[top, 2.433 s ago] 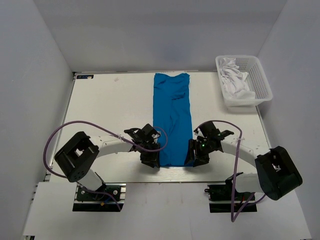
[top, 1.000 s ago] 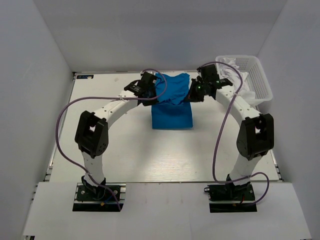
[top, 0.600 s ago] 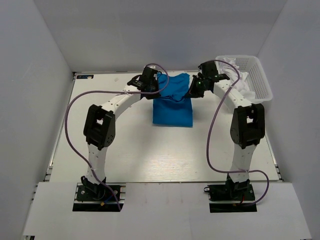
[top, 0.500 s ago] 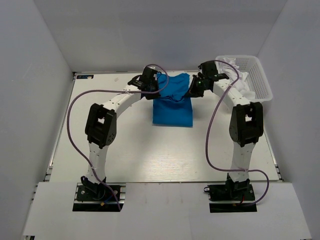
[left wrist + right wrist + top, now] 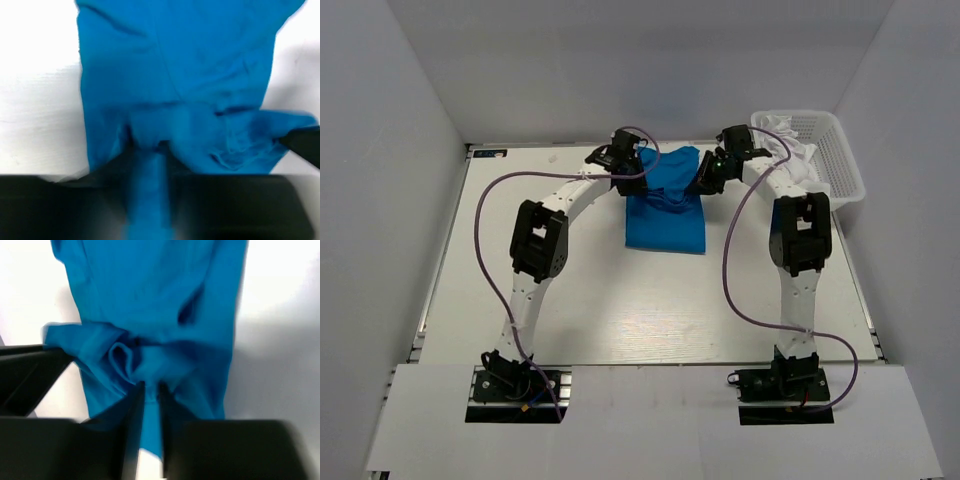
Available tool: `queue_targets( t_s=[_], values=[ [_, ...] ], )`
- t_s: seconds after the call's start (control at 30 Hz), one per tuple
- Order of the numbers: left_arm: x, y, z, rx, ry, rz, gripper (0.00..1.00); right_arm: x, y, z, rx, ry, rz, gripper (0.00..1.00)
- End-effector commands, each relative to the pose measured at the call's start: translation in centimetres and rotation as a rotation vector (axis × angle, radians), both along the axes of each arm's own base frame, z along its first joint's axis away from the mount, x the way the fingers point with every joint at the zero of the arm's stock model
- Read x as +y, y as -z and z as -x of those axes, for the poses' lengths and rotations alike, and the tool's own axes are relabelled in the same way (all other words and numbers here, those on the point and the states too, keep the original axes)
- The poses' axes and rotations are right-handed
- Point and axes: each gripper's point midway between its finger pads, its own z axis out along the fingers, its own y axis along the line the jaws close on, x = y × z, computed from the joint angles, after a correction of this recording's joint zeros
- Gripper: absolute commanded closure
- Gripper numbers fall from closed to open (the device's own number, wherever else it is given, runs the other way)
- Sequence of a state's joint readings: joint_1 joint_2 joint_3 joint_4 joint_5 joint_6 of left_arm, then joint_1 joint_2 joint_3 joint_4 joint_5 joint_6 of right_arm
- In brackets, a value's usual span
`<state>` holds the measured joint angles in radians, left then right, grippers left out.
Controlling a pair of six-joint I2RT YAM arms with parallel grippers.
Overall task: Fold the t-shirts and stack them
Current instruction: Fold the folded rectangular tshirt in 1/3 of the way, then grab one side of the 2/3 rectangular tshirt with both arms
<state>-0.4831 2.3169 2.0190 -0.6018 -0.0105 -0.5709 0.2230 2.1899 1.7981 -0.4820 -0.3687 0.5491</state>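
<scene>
A blue t-shirt (image 5: 665,210) lies folded in half at the far middle of the table. My left gripper (image 5: 632,172) is opening at the shirt's left corner, toward the far end. My right gripper (image 5: 705,178) is starting to open at its right corner. Both are letting go of the folded-over hem short of the shirt's far edge. In the left wrist view the blue cloth (image 5: 150,165) shows between the opening jaws. In the right wrist view the cloth (image 5: 150,390) bunches at the fingertips.
A white basket (image 5: 840,165) with white garments (image 5: 790,160) stands at the far right corner. The table's far edge and back wall are just beyond the grippers.
Both grippers took the shirt's near hem and carried it toward the far end, folding the shirt in half. In the last half second they moved slightly farther.
</scene>
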Motion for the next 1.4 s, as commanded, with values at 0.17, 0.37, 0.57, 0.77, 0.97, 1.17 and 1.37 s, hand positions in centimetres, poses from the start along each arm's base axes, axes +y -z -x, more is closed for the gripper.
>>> queue_targets(
  t_s=[0.17, 0.37, 0.57, 0.77, 0.97, 1.17, 1.37],
  values=[
    [5.3, -5.5, -4.5, -0.070, -0.221, 0.051, 0.22, 1.3, -5.7, -7.3, -0.213, -0.012, -0.191, 0.10],
    [7.3, -7.2, -2.3, -0.083, -0.184, 0.069, 0.04, -0.1, -7.6, -3.3, -0.236, -0.059, -0.138, 0.10],
    [4.7, -5.1, 2.7, 0.000, 0.036, 0.047, 0.01, -1.3, -6.8, 2.1, -0.211, -0.095, -0.053, 0.10],
    [4.8, -0.3, 8.8, 0.136, 0.088, 0.013, 0.10, -3.2, -1.7, 10.2, -0.052, -0.101, -0.032, 0.10],
    [2.6, 2.7, 12.8, 0.221, 0.175, 0.065, 0.17, -2.7, 2.3, 13.8, 0.061, -0.101, -0.084, 0.10],
    [2.9, 4.9, 13.2, 0.267, 0.163, 0.017, 0.37, -2.4, 4.1, 14.1, 0.111, -0.103, -0.093, 0.10],
    [2.0, 6.0, 15.4, 0.302, 0.186, 0.059, 0.59, -2.4, 6.0, 14.8, 0.162, -0.090, -0.097, 0.30]
  ],
)
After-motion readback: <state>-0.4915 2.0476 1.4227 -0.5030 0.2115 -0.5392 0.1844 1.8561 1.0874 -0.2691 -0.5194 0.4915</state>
